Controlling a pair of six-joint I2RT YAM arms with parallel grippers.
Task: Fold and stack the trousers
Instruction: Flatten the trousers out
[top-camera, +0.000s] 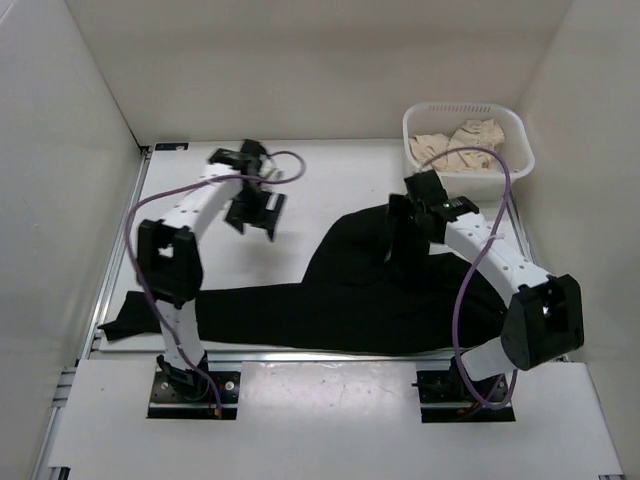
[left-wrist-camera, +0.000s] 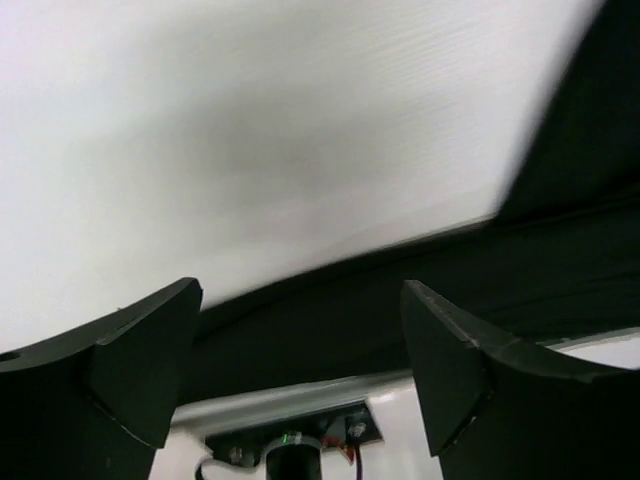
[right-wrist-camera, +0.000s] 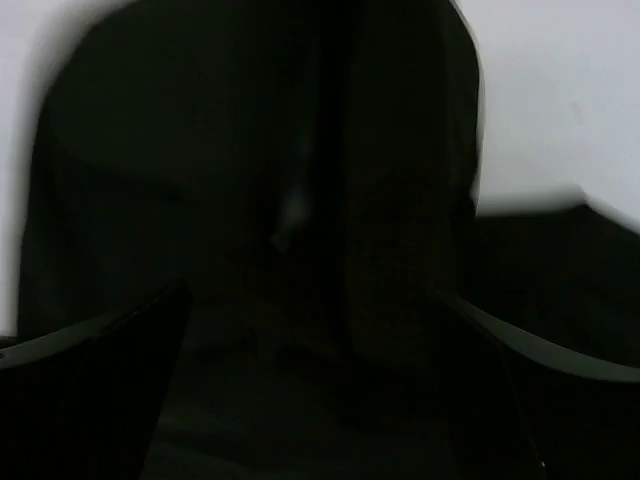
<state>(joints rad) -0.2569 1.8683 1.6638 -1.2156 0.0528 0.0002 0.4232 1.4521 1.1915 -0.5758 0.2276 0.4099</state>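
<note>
From above: black trousers (top-camera: 340, 292) lie spread along the table's (top-camera: 330, 180) near edge. The left fingers (top-camera: 272, 218) hang parted over the table surface, the right fingers (top-camera: 394, 235) over the trousers. Left wrist: fingers apart, holding nothing. Right wrist: fingers apart above dark, blurred trouser cloth.

Black trousers (top-camera: 330, 300), white basket (top-camera: 450, 107), beige cloth (top-camera: 470, 135), white table (top-camera: 330, 185)

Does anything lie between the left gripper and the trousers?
No. In the top view only bare white table separates the open left gripper from the black trousers.
</note>
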